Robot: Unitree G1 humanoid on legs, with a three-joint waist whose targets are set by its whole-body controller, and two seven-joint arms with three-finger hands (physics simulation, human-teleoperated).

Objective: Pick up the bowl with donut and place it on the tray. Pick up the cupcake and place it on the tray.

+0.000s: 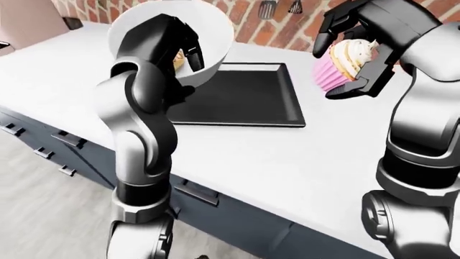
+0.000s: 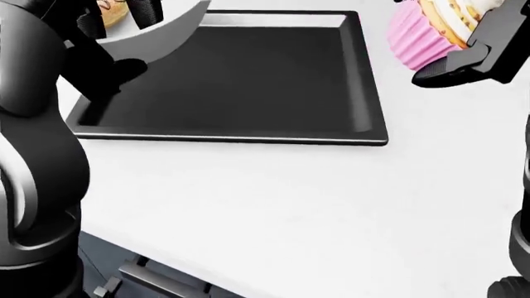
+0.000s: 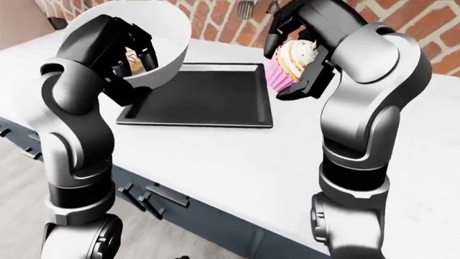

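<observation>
We see the donut (image 1: 177,59) only partly, masked by the left hand (image 1: 172,46), whose fingers clamp the rim of the tilted bowl (image 1: 208,32) held above the tray (image 1: 244,97). The right hand (image 1: 359,51) grips the cupcake (image 1: 343,65), lifted just right of the tray.

White bowl (image 1: 212,38), black tray (image 2: 248,81), pink cupcake (image 1: 338,65)

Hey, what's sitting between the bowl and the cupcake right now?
In the left-eye view, only the bare black tray on the white counter lies between the bowl and the cupcake; nothing rests on it.
</observation>
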